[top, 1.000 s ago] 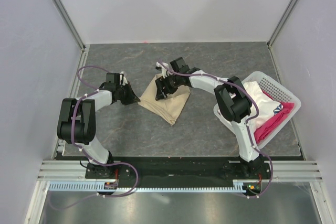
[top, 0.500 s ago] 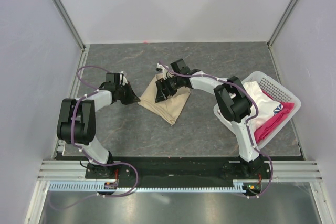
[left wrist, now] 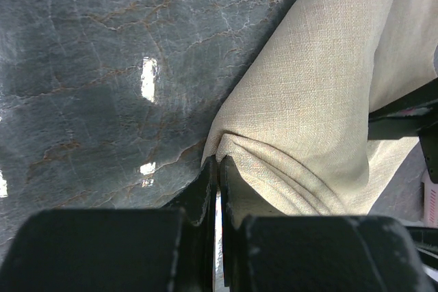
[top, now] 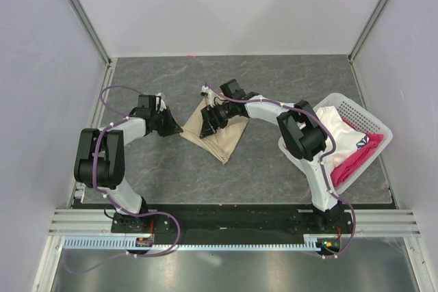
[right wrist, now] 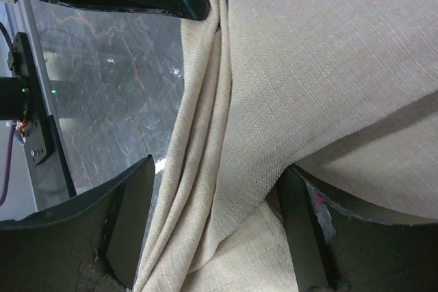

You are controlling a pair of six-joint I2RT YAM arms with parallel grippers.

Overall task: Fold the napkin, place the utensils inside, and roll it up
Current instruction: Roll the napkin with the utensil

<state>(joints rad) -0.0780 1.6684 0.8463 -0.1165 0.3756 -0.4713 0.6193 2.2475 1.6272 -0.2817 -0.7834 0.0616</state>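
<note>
Right tool (top: 212, 118) has slid a little toward the robot's base over the tan napkin (top: 222, 138), which lies folded in the middle of the gray desk (top: 274, 162). Its two fingers are spread wide, with a fold of the cloth between them. Left tool (top: 175, 126) is pinched tight on the napkin's left corner, low by the desk.
</note>
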